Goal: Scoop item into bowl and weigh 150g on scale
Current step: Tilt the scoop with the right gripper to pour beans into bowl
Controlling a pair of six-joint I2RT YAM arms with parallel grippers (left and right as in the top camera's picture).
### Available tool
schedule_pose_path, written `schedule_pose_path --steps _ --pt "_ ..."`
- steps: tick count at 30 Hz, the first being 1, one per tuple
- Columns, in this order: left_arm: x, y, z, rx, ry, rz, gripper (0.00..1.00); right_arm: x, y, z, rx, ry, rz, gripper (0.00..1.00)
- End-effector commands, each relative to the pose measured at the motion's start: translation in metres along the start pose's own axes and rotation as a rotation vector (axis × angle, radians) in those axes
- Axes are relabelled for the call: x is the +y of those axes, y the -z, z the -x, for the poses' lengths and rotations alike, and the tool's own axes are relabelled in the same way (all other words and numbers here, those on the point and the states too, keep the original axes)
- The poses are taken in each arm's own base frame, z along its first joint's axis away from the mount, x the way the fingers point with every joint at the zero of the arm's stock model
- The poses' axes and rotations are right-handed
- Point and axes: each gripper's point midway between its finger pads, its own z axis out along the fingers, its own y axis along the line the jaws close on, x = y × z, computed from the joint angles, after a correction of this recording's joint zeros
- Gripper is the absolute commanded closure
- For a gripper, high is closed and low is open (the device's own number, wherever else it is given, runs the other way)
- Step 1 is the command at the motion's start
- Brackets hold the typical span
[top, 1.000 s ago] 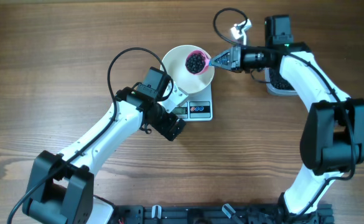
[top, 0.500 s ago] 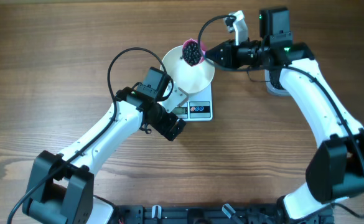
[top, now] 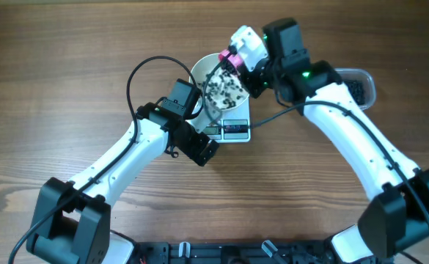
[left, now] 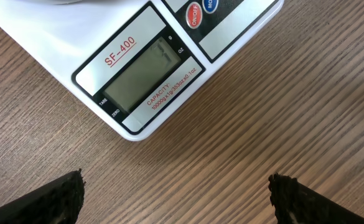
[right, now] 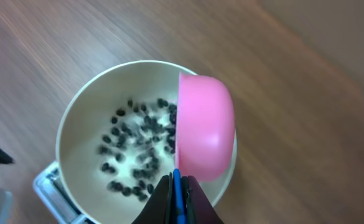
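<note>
Wood-grain table (top: 53, 73) underneath, scanning from above. Finding the scale (left: 138, 62) near centre, carrying the bowl (right: 85, 121) on its platform. Pinching the pink scoop (right: 205, 127) by its handle with the right gripper (right: 178, 184), jaws closed tight, tipping it sideways over the bowl's rim. Spotting the item (right: 135, 155) scattered loose across the bowl floor (some beads blurred). Holding the left gripper (left: 175, 193) spread wide, empty, above bare wood just before the scale's display; digits too faint for reading. Noting a clear tub (top: 368, 81) beside the right arm, holding more dark beads.

scale (left: 63, 50) | SF-400 | ON/OFF | ZERO | TARE | CAPACITY: 10000g x 1g
</note>
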Motion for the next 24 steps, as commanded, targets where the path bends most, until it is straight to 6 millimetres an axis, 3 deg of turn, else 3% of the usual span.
schedule_pose_path --steps 1,6,24 --pt "-0.002 0.002 0.0 -0.008 0.005 -0.007 0.0 -0.015 0.033 0.02 -0.027 0.164 -0.154 0.96" --pt "-0.002 0.002 0.0 -0.008 0.005 -0.007 0.0 -0.013 0.051 0.03 -0.068 0.182 -0.169 0.96" --pt "-0.002 0.002 0.0 -0.008 0.005 -0.007 0.0 -0.015 0.053 0.04 -0.11 0.16 -0.175 0.96"
